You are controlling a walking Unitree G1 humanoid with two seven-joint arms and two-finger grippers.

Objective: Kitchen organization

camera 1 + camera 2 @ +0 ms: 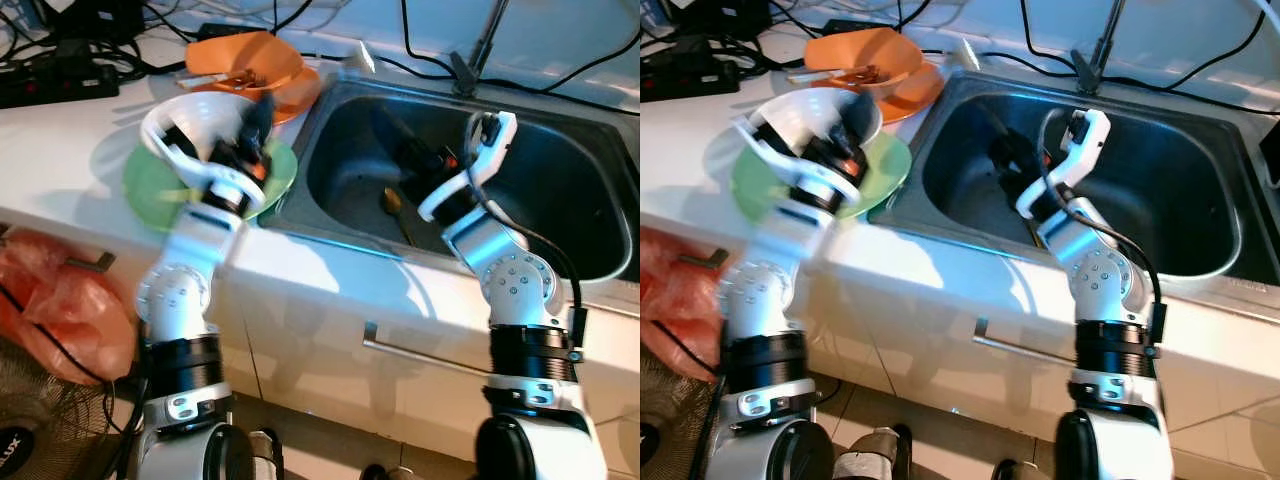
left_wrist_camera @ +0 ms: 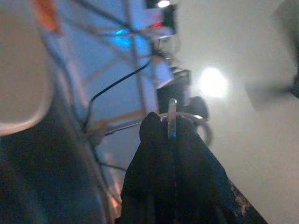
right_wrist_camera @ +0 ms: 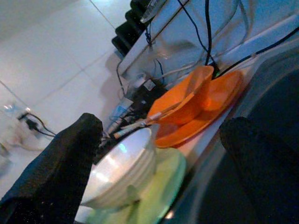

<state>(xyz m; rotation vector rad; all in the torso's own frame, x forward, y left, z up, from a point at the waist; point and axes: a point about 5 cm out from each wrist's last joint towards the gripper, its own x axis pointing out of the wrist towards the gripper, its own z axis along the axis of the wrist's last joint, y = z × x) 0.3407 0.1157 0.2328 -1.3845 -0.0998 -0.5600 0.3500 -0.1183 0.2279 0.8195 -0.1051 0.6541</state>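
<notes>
While left gripper (image 1: 256, 118) pinches thin metal utensil; spoon (image 1: 392, 203) in sink (image 1: 560, 190); right gripper (image 1: 400, 140) open.

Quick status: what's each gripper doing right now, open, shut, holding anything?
Left gripper: shut on a thin metal utensil.
Right gripper: open, empty, over the sink.

The white table (image 1: 60, 150) carried a green plate (image 1: 150, 185), an orange plate (image 1: 295, 95), a black power strip (image 1: 55, 80) and cables, beside its sunken steel sink (image 1: 600, 150).
</notes>
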